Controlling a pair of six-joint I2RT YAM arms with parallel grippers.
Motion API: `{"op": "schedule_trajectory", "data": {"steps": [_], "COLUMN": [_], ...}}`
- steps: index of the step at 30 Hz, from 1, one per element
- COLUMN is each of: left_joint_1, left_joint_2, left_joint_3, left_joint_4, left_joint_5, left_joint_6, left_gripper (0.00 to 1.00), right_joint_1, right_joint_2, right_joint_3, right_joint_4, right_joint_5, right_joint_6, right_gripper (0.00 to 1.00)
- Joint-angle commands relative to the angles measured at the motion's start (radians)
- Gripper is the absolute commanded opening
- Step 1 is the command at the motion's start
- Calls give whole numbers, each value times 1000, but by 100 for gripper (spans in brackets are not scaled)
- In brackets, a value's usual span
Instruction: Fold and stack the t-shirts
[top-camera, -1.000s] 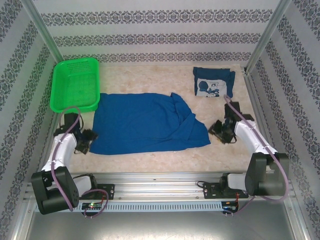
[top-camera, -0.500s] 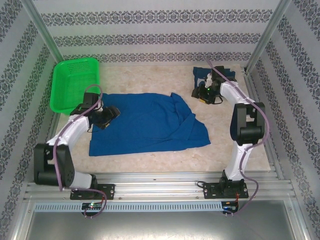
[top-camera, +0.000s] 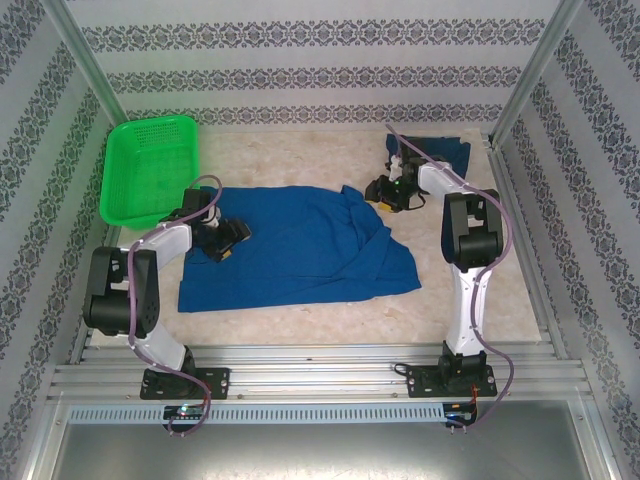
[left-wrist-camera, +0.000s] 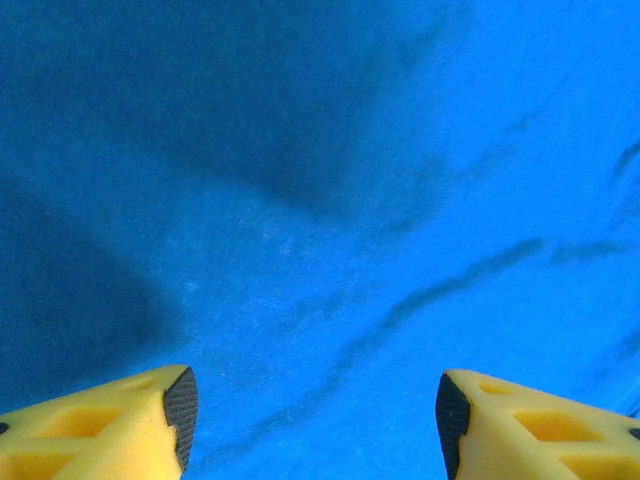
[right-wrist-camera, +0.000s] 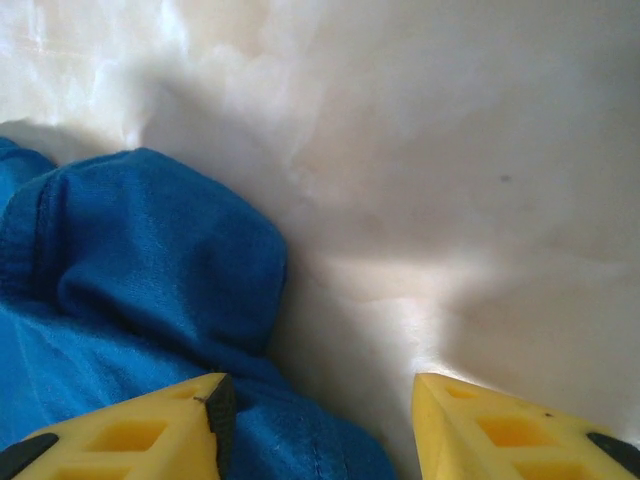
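Two arms over the table (top-camera: 300, 328), and the action is on the spread t-shirt (top-camera: 300, 245). It lies flat mid-table with its long axis running left to right and a bunched ridge of cloth toward its right end. The folded t-shirt (top-camera: 452, 152) sits at the far right, partly hidden by the right arm. The green mesh basket (top-camera: 150, 165) stands at the far left, just beyond the spread shirt's corner.

The left gripper (top-camera: 230, 243) hovers over the shirt's left part, well inside its edge. On the wrist view its fingers (left-wrist-camera: 180, 405) stand apart with nothing between them and creased blue fabric straight below. There's no hem within reach there, so closing from here would, I'd say, only pinch up a tuck of flat cloth.

Now the right gripper (top-camera: 380, 192), at the shirt's far right corner, and this is the relation that counts. In its wrist view a rounded blue bulge of fabric lies under and ahead of the finger on the left of that view, while the other finger is over bare table. The jaws are apart and empty. The cloth edge runs off-centre, to the left of the gap, so my call is a small shift that way before any closing. For that corner, the right arm is plainly the nearer one.
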Motion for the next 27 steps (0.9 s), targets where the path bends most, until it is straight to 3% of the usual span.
{"op": "schedule_trajectory", "data": {"steps": [1,8,20,24,27], "left_joint_1": [-6,-6,-4,-4,-4], "left_joint_2": [14,36,40,51,51], "left_joint_3": [-7,-20,-37,-38,-34], "left_joint_4": [15,-2,-1,-1,-13], "left_joint_5": [-12,-27,-27,-27,-32], "left_joint_6": [21,25,22,24,33], "left_gripper": [65,64,63,63,63], "right_joint_1": [12,27,-15,-9,-10], "right_joint_2": [19,3,-131,-117,-111], "right_joint_3": [0,-57,-239,-247,-248], "right_joint_4": [34,117,214,217,232], "right_joint_5": [-26,-75,-116,-123,-132], "right_joint_6": [10,62,41,40,53], "right_gripper": [48,41,49,41,29]}}
